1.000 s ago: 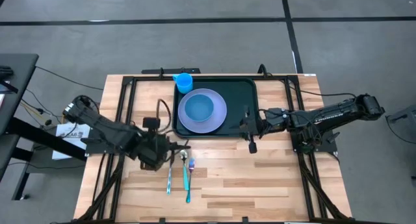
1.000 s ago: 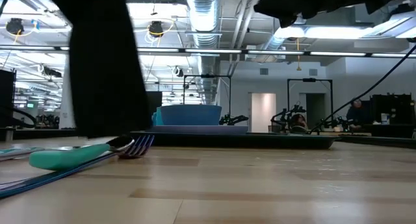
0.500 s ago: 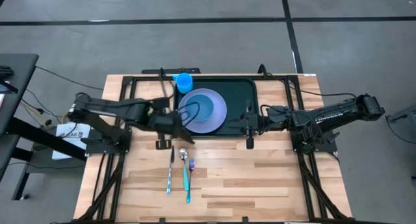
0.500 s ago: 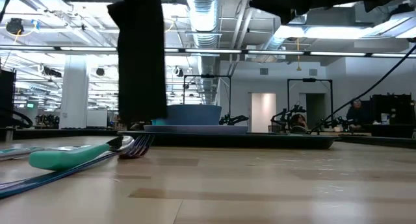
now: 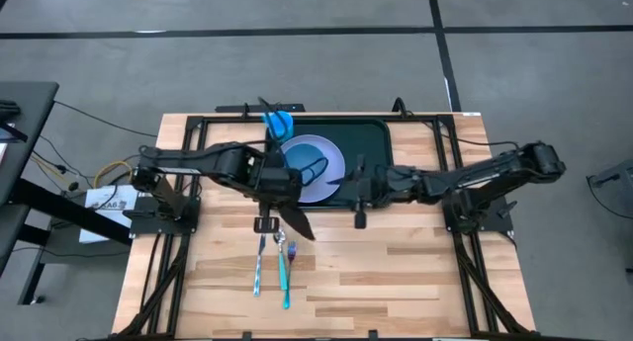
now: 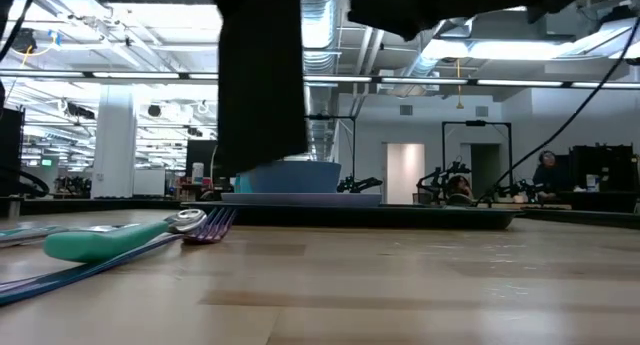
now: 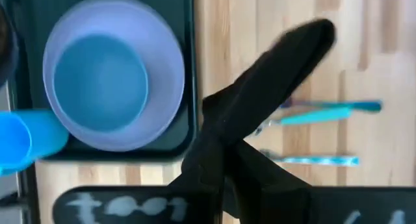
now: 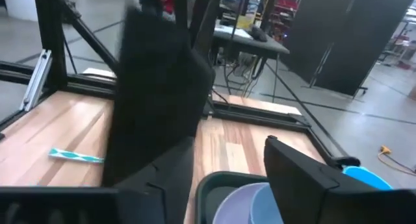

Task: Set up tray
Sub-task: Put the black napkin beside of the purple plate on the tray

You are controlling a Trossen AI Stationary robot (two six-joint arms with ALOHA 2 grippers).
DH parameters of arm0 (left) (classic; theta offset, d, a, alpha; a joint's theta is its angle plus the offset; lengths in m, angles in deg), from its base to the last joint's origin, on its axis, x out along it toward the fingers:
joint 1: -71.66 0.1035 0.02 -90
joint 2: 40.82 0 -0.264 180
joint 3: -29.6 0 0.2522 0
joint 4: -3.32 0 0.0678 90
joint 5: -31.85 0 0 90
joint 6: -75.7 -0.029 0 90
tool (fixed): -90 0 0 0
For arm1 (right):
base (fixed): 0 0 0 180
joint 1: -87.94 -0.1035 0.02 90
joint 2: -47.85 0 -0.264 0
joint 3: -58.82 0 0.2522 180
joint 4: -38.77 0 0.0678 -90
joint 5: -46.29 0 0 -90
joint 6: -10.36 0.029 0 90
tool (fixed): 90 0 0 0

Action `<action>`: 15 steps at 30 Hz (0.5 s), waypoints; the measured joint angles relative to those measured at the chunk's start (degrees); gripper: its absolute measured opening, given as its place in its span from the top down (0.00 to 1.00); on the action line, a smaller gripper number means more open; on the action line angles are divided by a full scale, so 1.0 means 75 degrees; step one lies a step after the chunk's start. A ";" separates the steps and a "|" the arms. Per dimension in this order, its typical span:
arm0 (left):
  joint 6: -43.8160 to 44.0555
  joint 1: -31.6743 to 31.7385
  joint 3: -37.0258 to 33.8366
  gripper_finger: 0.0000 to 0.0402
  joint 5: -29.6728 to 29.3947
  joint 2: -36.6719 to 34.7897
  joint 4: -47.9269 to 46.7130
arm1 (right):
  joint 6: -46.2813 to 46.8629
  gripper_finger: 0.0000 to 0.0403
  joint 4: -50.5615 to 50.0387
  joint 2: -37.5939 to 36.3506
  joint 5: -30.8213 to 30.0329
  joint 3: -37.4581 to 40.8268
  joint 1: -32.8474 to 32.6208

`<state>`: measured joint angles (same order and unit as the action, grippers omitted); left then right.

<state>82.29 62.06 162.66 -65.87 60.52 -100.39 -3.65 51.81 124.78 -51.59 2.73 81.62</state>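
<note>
The hanging black napkin (image 6: 260,80) hides part of the blue bowl and runs off the low view's top edge.

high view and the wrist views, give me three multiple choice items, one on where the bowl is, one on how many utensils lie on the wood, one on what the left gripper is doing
1. Where is the blue bowl?
A. on the lavender round plate in the dark green-black rectangular plastic tray
B. on the bare wooden table
C. inside the blue cup

2. How many utensils lie on the wood?
A. one
B. three
C. six

3. What is the left gripper doing?
A. open, empty
B. shut on a black napkin
C. shut on a fork

Answers:
1 A: bowl sits centred on the plate inside the tray.
2 B: three handles lie side by side.
3 B: napkin hangs from its closed fingers.
</note>
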 joint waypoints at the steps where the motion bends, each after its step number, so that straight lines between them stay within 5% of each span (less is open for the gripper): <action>1: 0.0002 -0.0007 0.0161 1.00 -0.0002 0.0038 0.0015 | -0.0002 0.54 -0.0028 0.0139 -0.0002 -0.0122 -0.0029; 15: 0.0015 0.0002 0.0441 1.00 0.0165 0.0132 -0.0014 | -0.0406 0.42 -0.0686 0.1517 -0.0201 -0.1841 -0.0564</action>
<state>82.40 62.08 165.96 -64.63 61.51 -100.50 -6.70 46.67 136.16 -53.10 -11.08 77.40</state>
